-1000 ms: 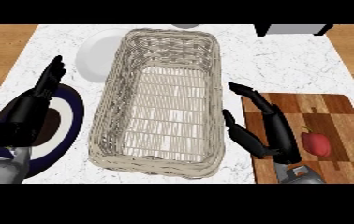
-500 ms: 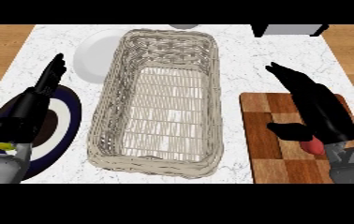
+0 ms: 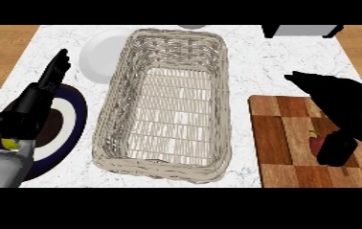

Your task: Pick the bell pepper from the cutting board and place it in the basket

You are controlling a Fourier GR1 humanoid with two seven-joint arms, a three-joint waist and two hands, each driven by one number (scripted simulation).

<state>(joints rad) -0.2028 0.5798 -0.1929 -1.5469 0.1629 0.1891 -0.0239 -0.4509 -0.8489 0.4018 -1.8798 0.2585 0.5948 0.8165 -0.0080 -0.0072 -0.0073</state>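
Grasp step: the right hand (image 3: 332, 113), fingers open and empty, covers the bell pepper (image 3: 315, 143) at lower right. Next, close round it and lift toward the basket (image 3: 219, 60). The left hand (image 3: 39, 103) rests open at left.

no readable text, labels or numbers

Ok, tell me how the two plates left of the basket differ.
The white plate is plain and lies farther back, beside the basket's far half; the dark blue plate has a white ring and a dark centre and lies nearer, by its near half. The left robot hand covers much of the blue plate; the white plate is partly hidden by the basket. Both are round and lie flat on the counter.
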